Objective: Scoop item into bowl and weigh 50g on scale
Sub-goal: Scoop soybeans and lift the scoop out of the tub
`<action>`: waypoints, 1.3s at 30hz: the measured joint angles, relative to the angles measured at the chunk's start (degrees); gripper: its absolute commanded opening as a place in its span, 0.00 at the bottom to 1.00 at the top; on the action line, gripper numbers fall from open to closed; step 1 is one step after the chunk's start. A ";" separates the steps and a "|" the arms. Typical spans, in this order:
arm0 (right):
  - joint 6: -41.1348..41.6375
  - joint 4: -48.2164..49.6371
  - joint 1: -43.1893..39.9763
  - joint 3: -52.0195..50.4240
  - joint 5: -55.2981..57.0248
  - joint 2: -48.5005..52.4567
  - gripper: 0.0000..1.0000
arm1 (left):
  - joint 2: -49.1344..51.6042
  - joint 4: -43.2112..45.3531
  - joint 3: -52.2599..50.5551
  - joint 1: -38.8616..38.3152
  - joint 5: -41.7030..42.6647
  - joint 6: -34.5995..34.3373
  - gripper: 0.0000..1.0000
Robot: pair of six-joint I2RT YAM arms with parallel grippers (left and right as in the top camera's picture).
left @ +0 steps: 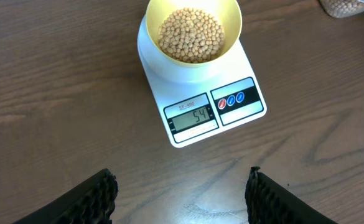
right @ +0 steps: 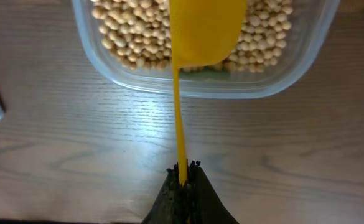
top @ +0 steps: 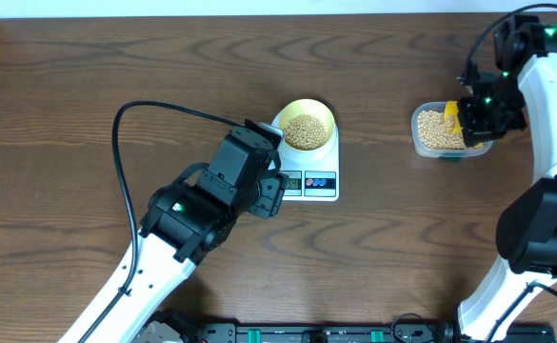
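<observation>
The scale is found near the middle of the table, with the bowl seated squarely on its platform and filled to a shallow mound with beans. On the display a reading of 54 is shown, which is judged to be slightly over the fifty-gram target. The left gripper is held above the bare table just in front of the scale, its jaws spread wide and nothing between them; no contact with scale or bowl is observed. The right gripper is clamped tight on the thin handle of the yellow scoop, whose blade is held over the clear tub, well apart from the scale on the right side of the table. The tub is seen to hold the rest of the beans; whether any lie on the blade cannot be told from these views. The step in hand is assessed as weighing and adjustment, the filling being essentially done. No further addition is indicated; the next move is judged to call for the scoop to be carried across to the bowl and a few beans lifted out gently, so that the bowl is not shifted on the platform, with the display checked afterwards.
</observation>
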 measured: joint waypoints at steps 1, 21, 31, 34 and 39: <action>0.20 0.00 0.17 0.00 0.68 0.00 0.01 | 0.00 0.00 0.00 0.00 0.00 0.02 0.69; 2.38 0.50 7.17 0.00 11.13 0.00 0.01 | 0.00 0.00 0.00 0.00 0.00 0.02 0.69; 3.15 1.42 7.82 0.00 13.25 0.00 0.01 | 0.00 0.00 0.00 0.00 0.00 0.00 0.69; 3.72 1.38 7.89 0.00 14.93 0.00 0.01 | 0.00 0.00 0.00 0.00 -0.02 0.02 0.69; 4.72 1.14 8.50 0.22 17.11 0.00 0.01 | 0.00 0.00 0.00 0.00 0.00 0.02 0.69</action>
